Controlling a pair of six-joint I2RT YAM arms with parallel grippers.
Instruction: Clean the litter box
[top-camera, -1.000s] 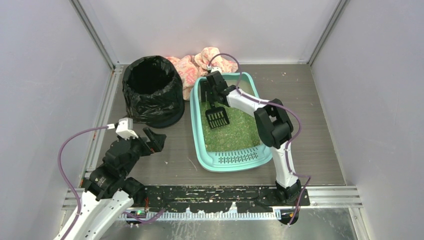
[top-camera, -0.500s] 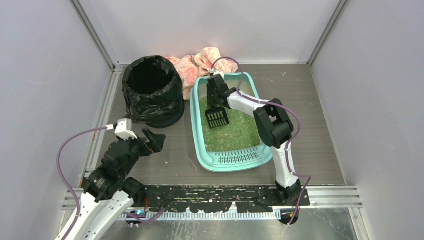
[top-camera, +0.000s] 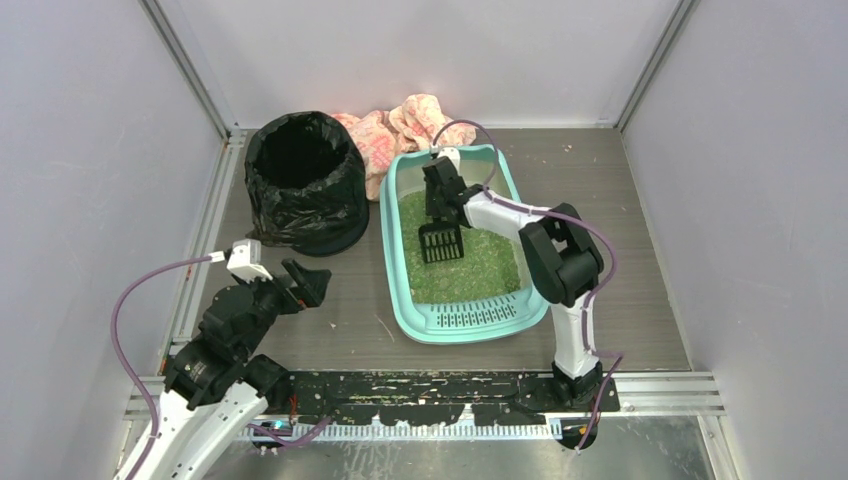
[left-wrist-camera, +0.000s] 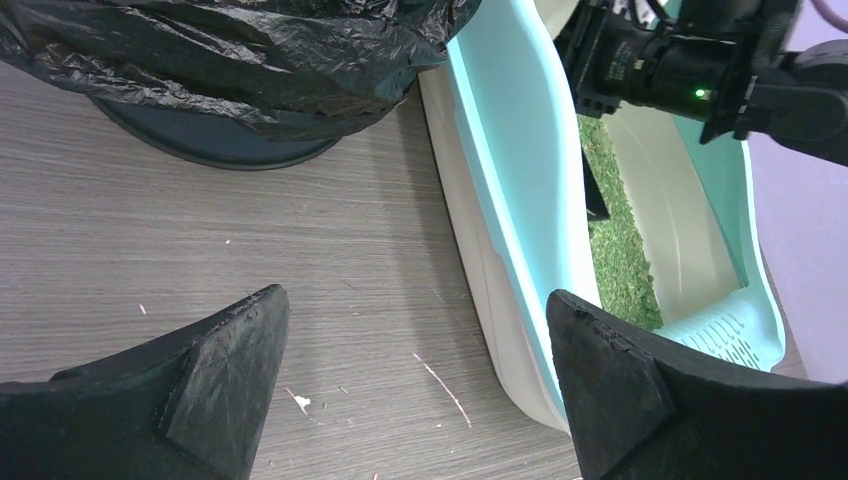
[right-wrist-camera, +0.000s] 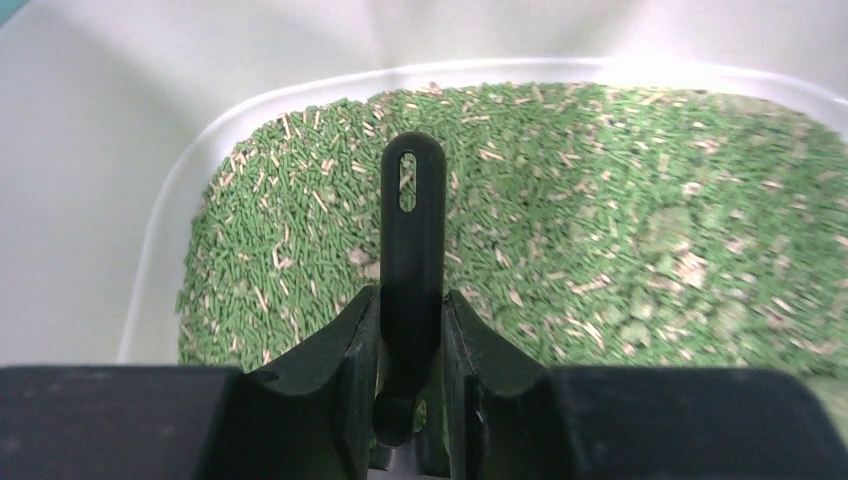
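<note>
Top external view shows a mint-teal litter box (top-camera: 389, 255) holding green litter, at the middle of a grey counter (top-camera: 640, 290) beside a round bin (top-camera: 300, 180) lined with a black bag. The right claw (right-wrist-camera: 411, 310) reaches into the box's far end, pinching the handle of a black slotted scoop (top-camera: 440, 243) that lies on the litter. The left claw (left-wrist-camera: 412, 298) is spread wide above the counter near the bin. A crumpled pink cloth (top-camera: 400, 125) lies behind.

Mint-teal litter box (top-camera: 470, 318) flat, green granules (top-camera: 472, 270) inside.
</note>
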